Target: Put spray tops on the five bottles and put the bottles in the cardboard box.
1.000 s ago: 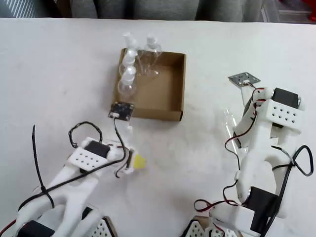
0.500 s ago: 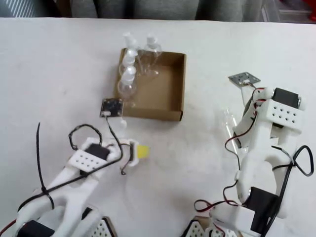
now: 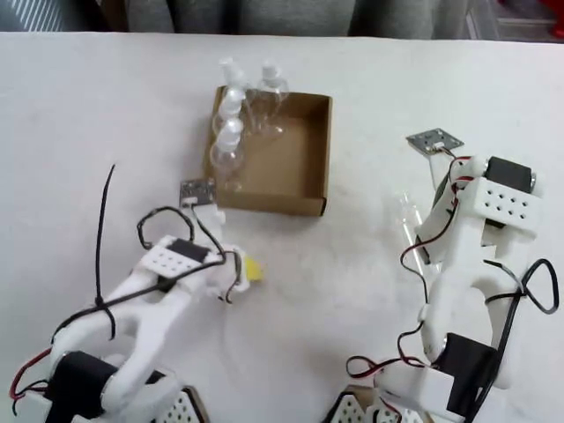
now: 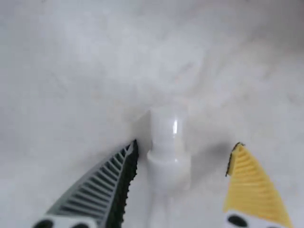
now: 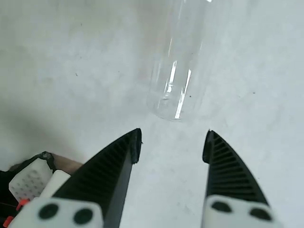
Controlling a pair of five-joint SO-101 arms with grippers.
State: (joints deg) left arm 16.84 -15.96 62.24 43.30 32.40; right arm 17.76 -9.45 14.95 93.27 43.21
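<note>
Brown cardboard box (image 3: 273, 167), shallow and open on top, stands on the white matte table (image 3: 106, 106), toward the far side. Inside it, along the wall on the left arm's side, lie clear bottles (image 3: 227, 152) of thin plastic with rounded bodies and white tops. The farthest of them reach over the far rim of the box.

On the table before the near corner of the box is a white spray top (image 4: 167, 152), smooth and glossy, a cylinder with a wider collar. It sits between the jaws of the left gripper (image 4: 185, 145). These jaws are released: the dark ribbed one is just beside the top, and the yellow ribbed one is apart from it.

A single bottle (image 5: 178, 71), a clear plastic cylinder with bright reflections, lies on the table just ahead of the right gripper (image 5: 173, 132). Its black ribbed jaws are spread and grasp nothing.
</note>
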